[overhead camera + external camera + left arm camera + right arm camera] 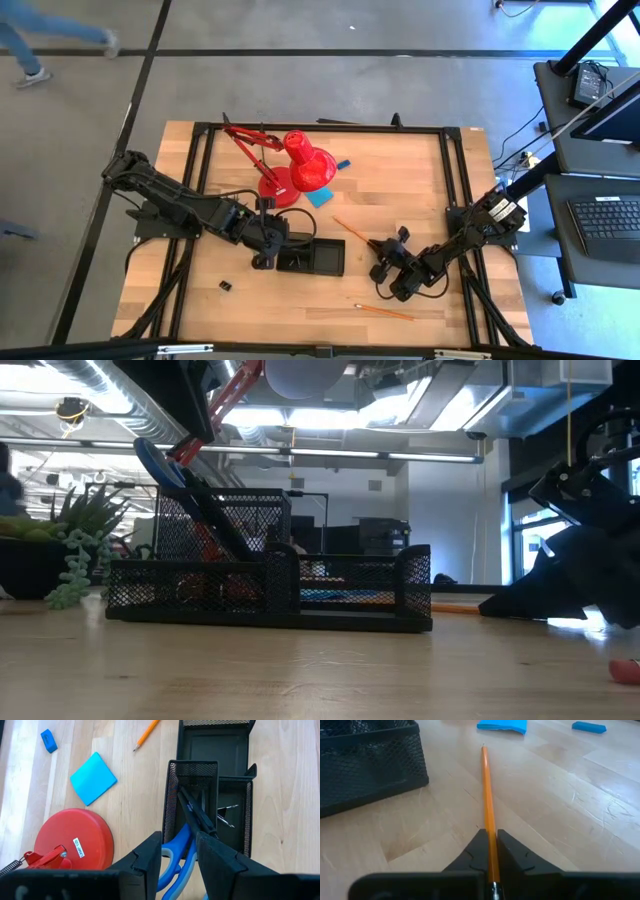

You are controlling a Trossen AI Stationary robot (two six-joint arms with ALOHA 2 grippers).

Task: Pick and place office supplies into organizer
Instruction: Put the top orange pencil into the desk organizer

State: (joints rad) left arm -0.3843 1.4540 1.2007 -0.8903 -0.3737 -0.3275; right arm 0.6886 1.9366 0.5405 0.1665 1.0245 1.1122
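The right gripper [491, 851] clamps a pencil [488, 795] lying beside the organizer [370, 760]; gripped at its end, it may pivot. The left gripper [178, 852], jaws parted, hovers over the organizer.

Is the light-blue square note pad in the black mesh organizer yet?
No, the light-blue square note pad lies on the wooden table, outside the black mesh organizer.

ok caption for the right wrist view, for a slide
Right gripper shut on an orange pencil lying on the table, beside the organizer.
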